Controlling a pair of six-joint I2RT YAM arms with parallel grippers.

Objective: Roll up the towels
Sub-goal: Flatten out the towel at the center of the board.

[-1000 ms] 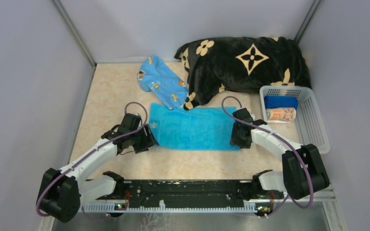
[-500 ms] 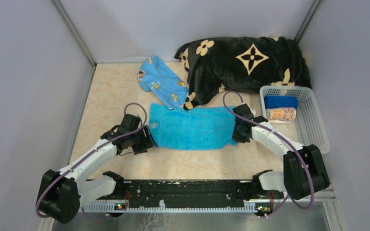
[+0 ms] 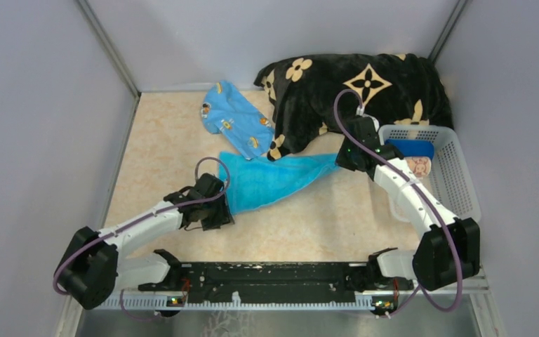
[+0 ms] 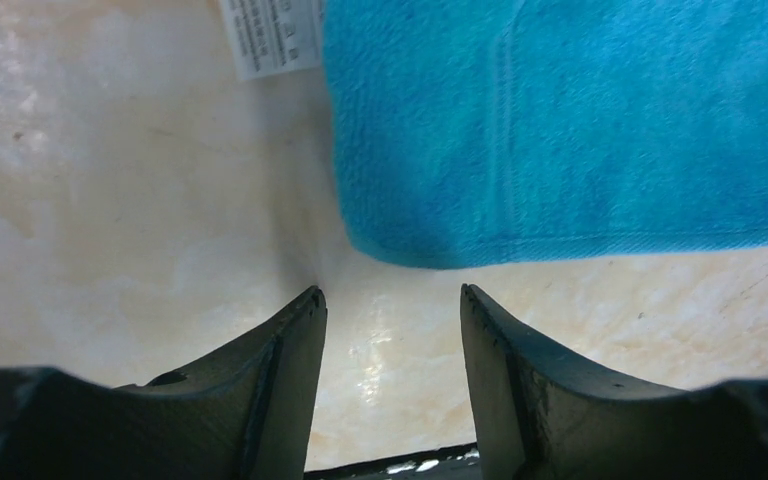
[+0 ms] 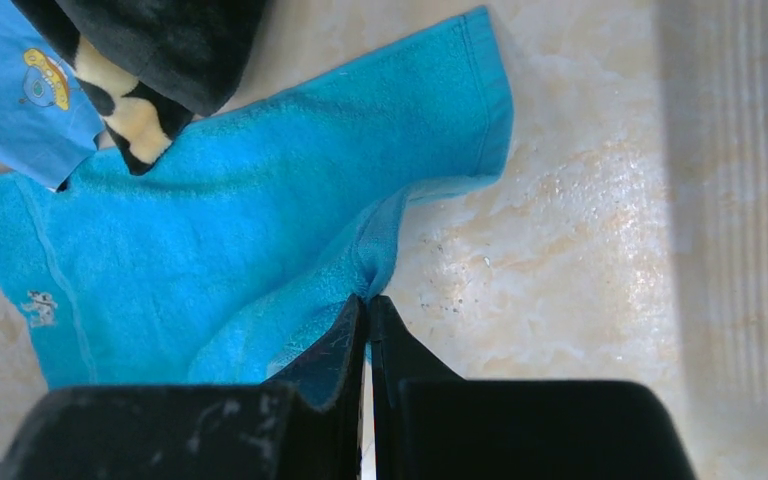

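My left gripper [image 4: 390, 291] sits low over the table [image 3: 161, 140] with its jaws moderately apart and nothing between them. The near-left corner of the turquoise towel [image 4: 560, 120] lies just ahead at about one o'clock, and its white label [image 4: 270, 40] is at eleven. From above, that towel [image 3: 267, 182] spreads from my left hand toward two o'clock and narrows to a point where my right gripper [image 5: 367, 302] is clamped tight on a pinch of its right end, which is drawn up off the table. The light blue towel [image 3: 235, 126] lies at twelve o'clock of it, its right end tucked under the black blanket [image 3: 365, 91], whose corner also overlaps the turquoise towel's far edge. Further right, the basket [image 3: 456, 175] holds a dark blue roll [image 3: 408, 149] and a pale patterned roll [image 3: 417, 167], so I judge two towels remain. To do this step well I should slide the left jaws forward onto that free corner and close before the right hand pulls further — otherwise the cloth will skew. Then both hands can draw it toward six o'clock, clear of the blanket, and lay it flat and square for an even roll.
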